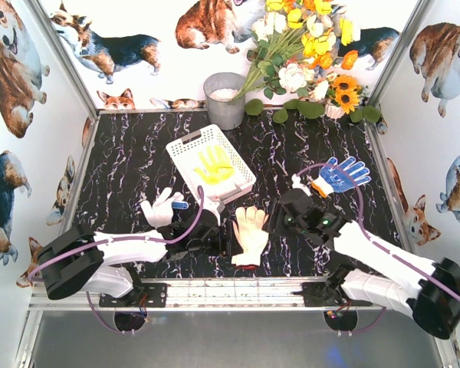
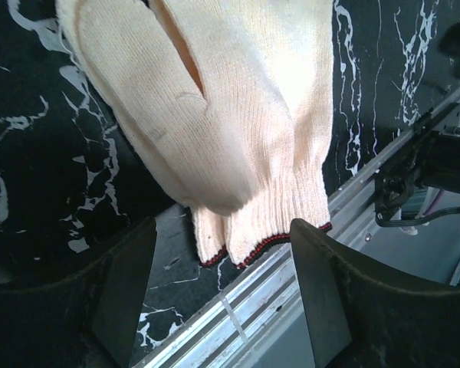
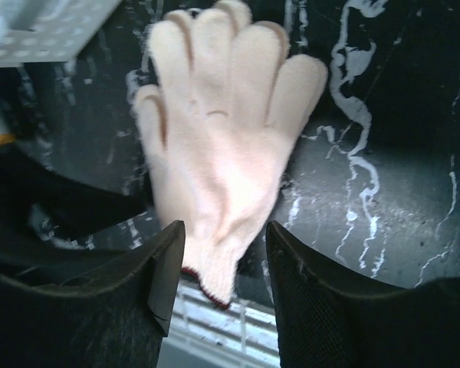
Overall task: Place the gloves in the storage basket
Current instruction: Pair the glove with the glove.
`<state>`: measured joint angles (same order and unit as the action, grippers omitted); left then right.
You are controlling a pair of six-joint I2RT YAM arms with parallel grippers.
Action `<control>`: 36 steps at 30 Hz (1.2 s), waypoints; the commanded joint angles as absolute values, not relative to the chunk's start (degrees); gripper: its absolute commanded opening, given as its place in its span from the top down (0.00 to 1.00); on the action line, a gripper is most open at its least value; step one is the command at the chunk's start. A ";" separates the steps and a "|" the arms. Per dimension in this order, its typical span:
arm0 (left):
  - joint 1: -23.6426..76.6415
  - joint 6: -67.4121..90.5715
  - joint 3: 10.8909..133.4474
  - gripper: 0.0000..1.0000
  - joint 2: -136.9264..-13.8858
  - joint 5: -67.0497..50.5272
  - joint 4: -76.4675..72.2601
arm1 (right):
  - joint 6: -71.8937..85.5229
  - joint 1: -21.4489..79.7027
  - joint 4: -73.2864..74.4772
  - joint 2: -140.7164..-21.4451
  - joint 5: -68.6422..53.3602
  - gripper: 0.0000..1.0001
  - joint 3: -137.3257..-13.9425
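Observation:
A cream glove with dark red cuff trim [image 1: 251, 232] lies on the black marbled table near the front edge, between my two grippers. My left gripper [image 1: 219, 239] is open just left of it; in the left wrist view the cuff [image 2: 268, 222] sits between its spread fingers [image 2: 222, 234]. My right gripper [image 1: 280, 222] is open just right of it; in the right wrist view the glove [image 3: 222, 130] lies ahead with its cuff between the fingers [image 3: 224, 234]. The white storage basket [image 1: 185, 147] holds a yellow-palmed glove [image 1: 215, 165]. A white glove [image 1: 162, 207] lies left, a blue-dotted glove [image 1: 342, 174] right.
A grey metal bucket [image 1: 225, 100] and a bunch of artificial flowers [image 1: 307, 54] stand at the back. The aluminium rail [image 1: 238, 291] runs along the table's front edge, right under the glove's cuff. Printed walls close in the left, right and back.

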<state>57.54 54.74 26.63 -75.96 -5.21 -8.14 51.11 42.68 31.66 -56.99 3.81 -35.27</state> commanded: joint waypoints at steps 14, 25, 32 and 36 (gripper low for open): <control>58.60 58.45 27.18 0.32 -76.56 -7.54 -7.83 | 63.14 46.57 28.97 -51.37 -11.53 0.50 -29.39; 58.62 58.99 25.55 0.35 -79.44 -8.72 -13.52 | 64.60 48.52 25.41 -56.49 -10.61 0.62 -26.00; 58.62 59.13 25.14 0.39 -80.17 -7.70 -12.73 | 65.25 48.94 20.72 -60.01 -12.22 0.67 -25.60; 58.62 59.41 25.10 0.40 -81.19 -8.51 -12.57 | 66.40 49.45 18.11 -61.26 -13.38 0.72 -24.91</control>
<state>58.22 59.40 25.91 -79.68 -8.34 -13.04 64.95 48.80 24.03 -60.71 -12.05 -25.32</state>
